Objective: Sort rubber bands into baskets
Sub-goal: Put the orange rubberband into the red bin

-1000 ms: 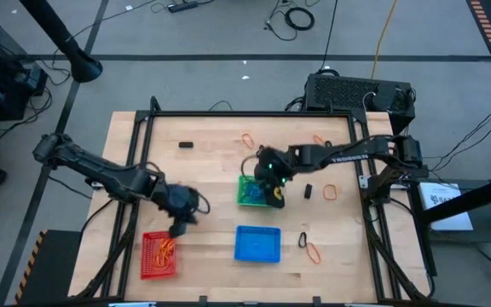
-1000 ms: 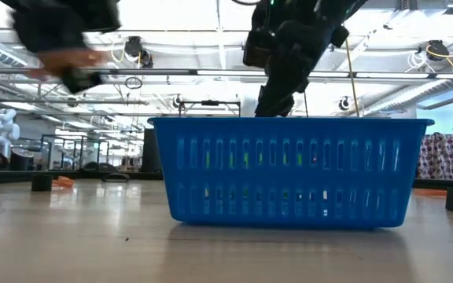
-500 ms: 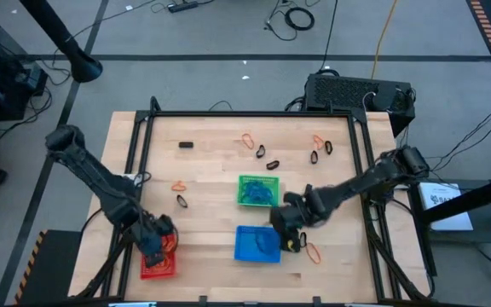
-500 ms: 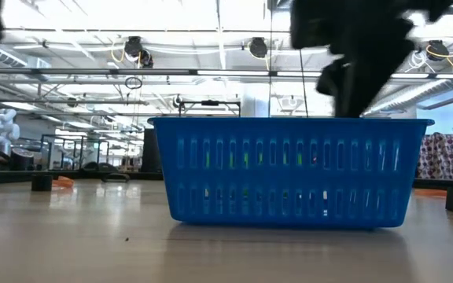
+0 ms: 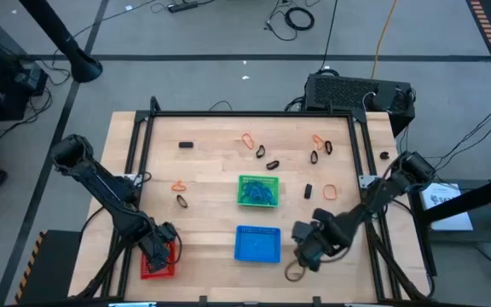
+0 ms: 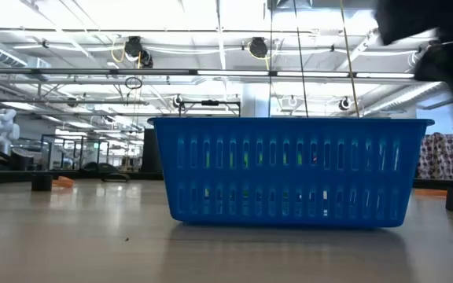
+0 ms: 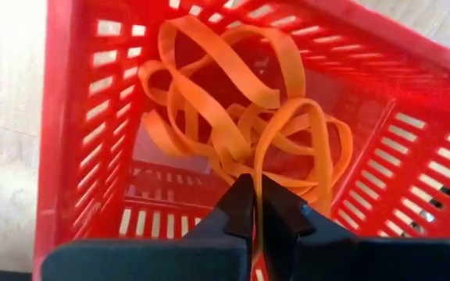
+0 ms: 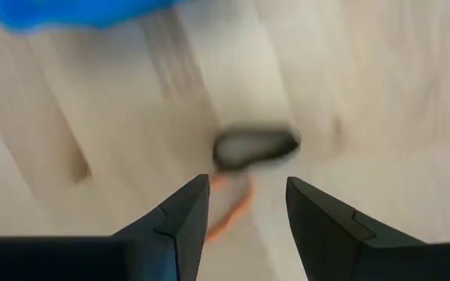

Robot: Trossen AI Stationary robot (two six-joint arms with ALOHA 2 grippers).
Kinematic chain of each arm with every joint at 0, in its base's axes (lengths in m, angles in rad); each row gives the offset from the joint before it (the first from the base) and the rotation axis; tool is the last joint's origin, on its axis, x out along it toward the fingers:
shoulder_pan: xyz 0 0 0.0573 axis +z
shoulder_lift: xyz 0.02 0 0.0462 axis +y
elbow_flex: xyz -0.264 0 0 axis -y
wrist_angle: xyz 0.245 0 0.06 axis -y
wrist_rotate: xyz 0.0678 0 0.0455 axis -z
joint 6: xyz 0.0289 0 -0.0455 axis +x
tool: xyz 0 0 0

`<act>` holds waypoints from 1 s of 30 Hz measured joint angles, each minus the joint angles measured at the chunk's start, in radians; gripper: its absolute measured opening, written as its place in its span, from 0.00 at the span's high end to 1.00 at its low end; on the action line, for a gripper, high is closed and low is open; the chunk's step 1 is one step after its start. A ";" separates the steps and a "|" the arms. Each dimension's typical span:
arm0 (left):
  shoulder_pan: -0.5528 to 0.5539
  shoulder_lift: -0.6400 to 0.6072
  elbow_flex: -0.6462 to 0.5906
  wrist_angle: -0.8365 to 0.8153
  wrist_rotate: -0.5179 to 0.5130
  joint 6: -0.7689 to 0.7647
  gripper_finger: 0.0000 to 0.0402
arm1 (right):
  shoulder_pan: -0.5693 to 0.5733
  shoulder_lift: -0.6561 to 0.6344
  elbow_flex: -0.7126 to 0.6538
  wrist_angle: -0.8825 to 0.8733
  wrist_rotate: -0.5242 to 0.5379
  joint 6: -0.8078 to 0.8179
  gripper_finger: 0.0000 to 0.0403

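Overhead layout of the wooden table point(image 5: 203, 183). The red basket point(image 5: 158, 261) sits at about 8 o'clock from the table's centre, the blue basket point(image 5: 257, 244) at 6 o'clock, and the green basket point(image 5: 258, 191) at the centre, holding a small blue tangle.

The left gripper point(image 5: 159, 248) hangs over the red basket. Its wrist camera shows the fingers point(image 7: 237, 211) drawn together on a strand of the orange rubber bands point(image 7: 241, 117), a heap of loops lying inside the red basket point(image 7: 69, 117).

The right gripper point(image 5: 303, 256) is low over the table at 3 o'clock from the blue basket, near the front edge. Its fingers point(image 8: 182, 215) stand apart with nothing between them; beyond them lie a black band point(image 8: 255, 146) and an orange band point(image 8: 231, 204), touching one another on the wood.

Loose bands remain: an orange one point(image 5: 178, 186) and a black one point(image 5: 182, 201) at 9 o'clock from the green basket, an orange one point(image 5: 331, 191) at 3 o'clock, and several orange and black ones point(image 5: 259, 147) at 12 o'clock.

At table level, only the blue basket point(image 6: 289, 173) fills the view.
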State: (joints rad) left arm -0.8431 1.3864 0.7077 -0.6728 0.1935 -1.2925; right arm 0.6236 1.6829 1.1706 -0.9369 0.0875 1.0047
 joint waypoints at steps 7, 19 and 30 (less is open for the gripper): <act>0.036 0.001 0.000 0.000 0.014 0.080 0.88 | 0.107 0.000 0.000 -0.022 0.014 0.142 0.59; 0.114 0.001 0.000 0.000 0.253 0.076 0.68 | 0.147 0.005 -0.189 0.154 0.081 0.227 0.59; 0.172 -0.087 0.000 -0.008 0.193 0.146 0.68 | 0.148 0.001 -0.295 0.263 0.121 0.267 0.59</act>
State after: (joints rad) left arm -0.6715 1.2996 0.7078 -0.6809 0.3862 -1.1467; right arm 0.7712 1.6839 0.8754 -0.6735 0.2085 1.2713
